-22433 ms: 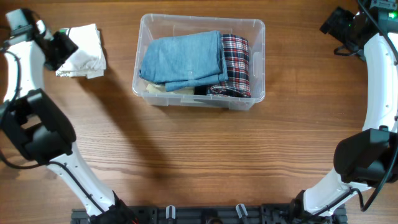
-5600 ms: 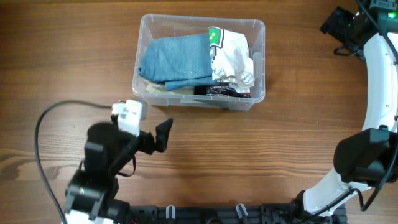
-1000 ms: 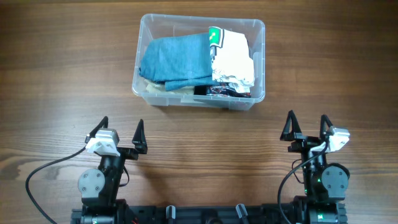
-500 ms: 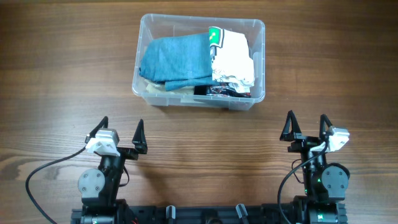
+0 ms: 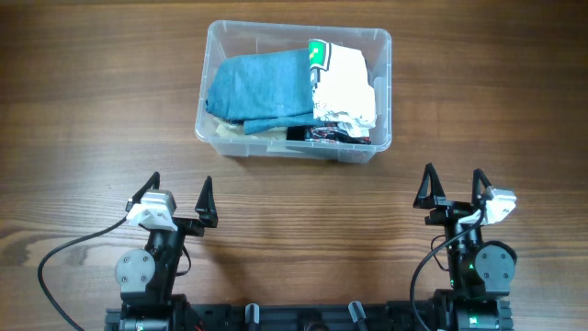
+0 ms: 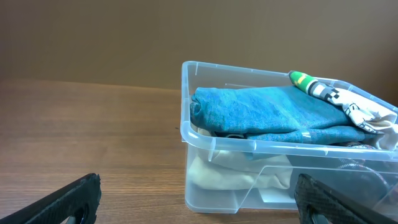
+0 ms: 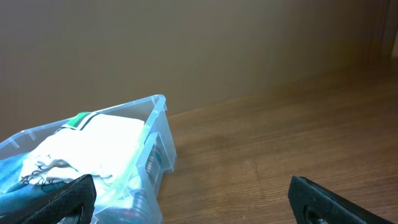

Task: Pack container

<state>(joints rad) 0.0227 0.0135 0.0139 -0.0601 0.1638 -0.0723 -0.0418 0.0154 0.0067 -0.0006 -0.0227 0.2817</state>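
Observation:
The clear plastic container (image 5: 383, 41) stands at the back middle of the table. It holds a folded blue garment (image 5: 260, 87), a white garment with a green collar (image 5: 344, 83), a plaid piece and a cream piece underneath. The container also shows in the left wrist view (image 6: 186, 124) and the right wrist view (image 7: 158, 134). My left gripper (image 5: 175, 198) is open and empty at the front left, well short of the container. My right gripper (image 5: 453, 188) is open and empty at the front right.
The wooden table (image 5: 294, 211) stretches between the container and both grippers. A black cable (image 5: 64, 253) runs from the left arm's base. A black rail (image 5: 294, 317) lies along the front edge.
Earlier the white garment lay on the table at the left; it now lies in the container over the plaid piece. Both arms have folded back to the front. Nothing moved in the last second.

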